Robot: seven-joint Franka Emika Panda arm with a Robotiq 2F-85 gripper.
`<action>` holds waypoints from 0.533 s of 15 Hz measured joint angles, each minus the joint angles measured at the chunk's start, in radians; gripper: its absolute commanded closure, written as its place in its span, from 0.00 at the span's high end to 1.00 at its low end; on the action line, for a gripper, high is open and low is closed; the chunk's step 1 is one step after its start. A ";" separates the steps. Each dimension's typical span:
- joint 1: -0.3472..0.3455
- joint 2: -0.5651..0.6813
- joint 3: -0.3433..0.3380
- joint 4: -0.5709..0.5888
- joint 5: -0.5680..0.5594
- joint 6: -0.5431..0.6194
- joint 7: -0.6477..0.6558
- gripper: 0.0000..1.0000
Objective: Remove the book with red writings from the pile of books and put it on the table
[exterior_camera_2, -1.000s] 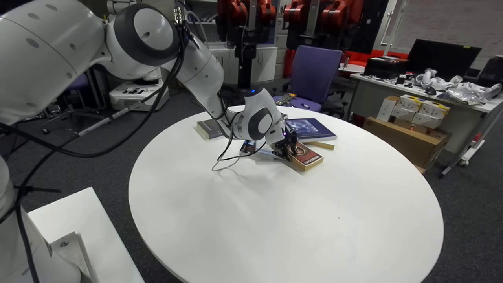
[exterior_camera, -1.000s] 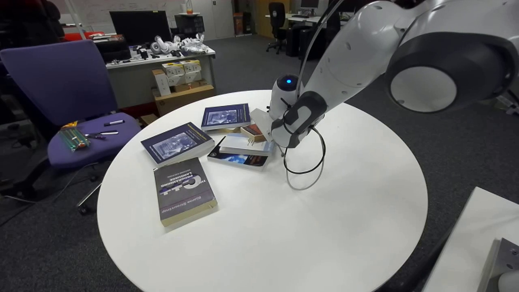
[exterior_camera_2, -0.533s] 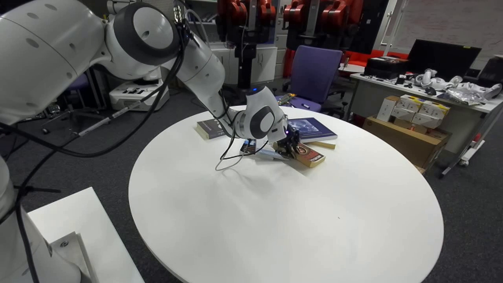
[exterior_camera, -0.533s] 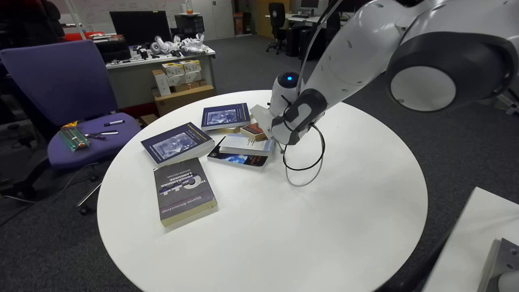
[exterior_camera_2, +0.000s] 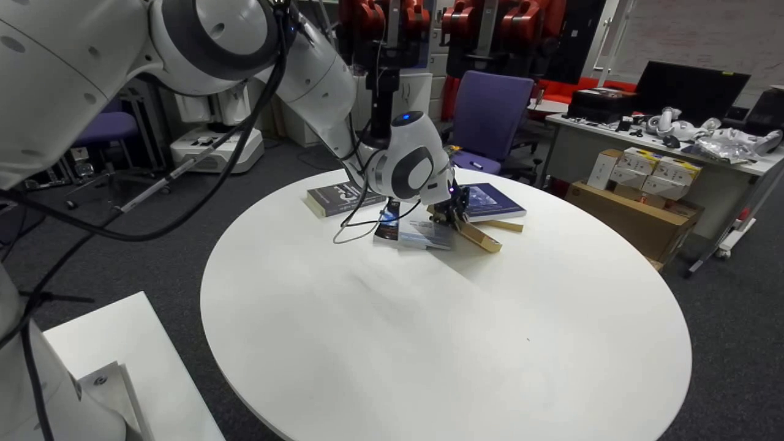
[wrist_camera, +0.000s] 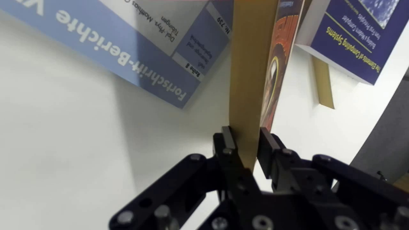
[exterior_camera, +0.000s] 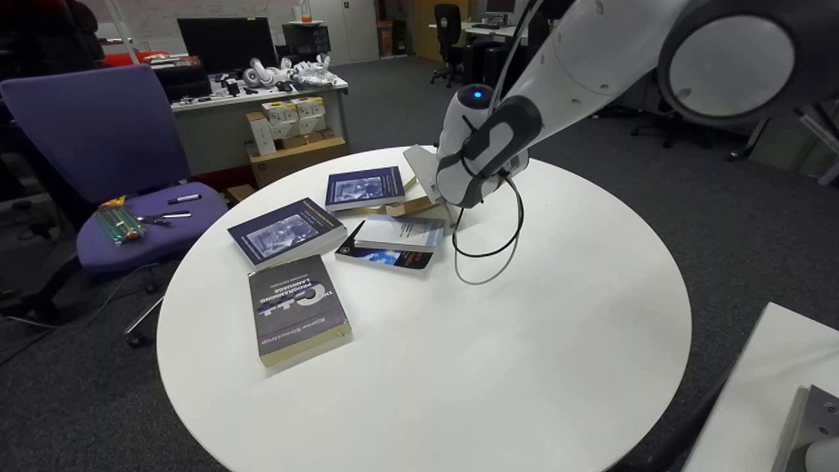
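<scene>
The book with red lettering and yellowed pages shows its page edge (wrist_camera: 250, 64) and a strip of its red and dark cover (wrist_camera: 281, 57) in the wrist view. My gripper (wrist_camera: 244, 137) is shut on one end of it, a finger pad on each side. In both exterior views the book (exterior_camera: 411, 207) (exterior_camera_2: 479, 236) is raised and tilted, with its page edge showing; the gripper (exterior_camera_2: 452, 211) is at its near end. Beside and below it, a pale blue and white book (exterior_camera: 401, 232) lies on a dark book with a blue picture (exterior_camera: 392, 259).
The round white table (exterior_camera: 498, 367) also bears two dark blue books (exterior_camera: 365, 187) (exterior_camera: 286, 229) and a thick grey book (exterior_camera: 298, 305). Yellowed pages (wrist_camera: 323, 84) stick out from under the nearer blue book in the wrist view. Cables (exterior_camera: 485, 278) hang from the arm.
My gripper and arm have risen. The held book has lifted and tilted, so its cover no longer shows in the exterior views. More of the pale blue book's cover is uncovered.
</scene>
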State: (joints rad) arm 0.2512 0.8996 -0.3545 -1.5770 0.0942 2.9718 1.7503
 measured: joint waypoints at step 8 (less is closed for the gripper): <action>-0.138 -0.218 0.162 -0.167 0.019 -0.011 -0.180 0.06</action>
State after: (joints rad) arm 0.1133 0.6818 -0.1923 -1.7435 0.1133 2.9606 1.5701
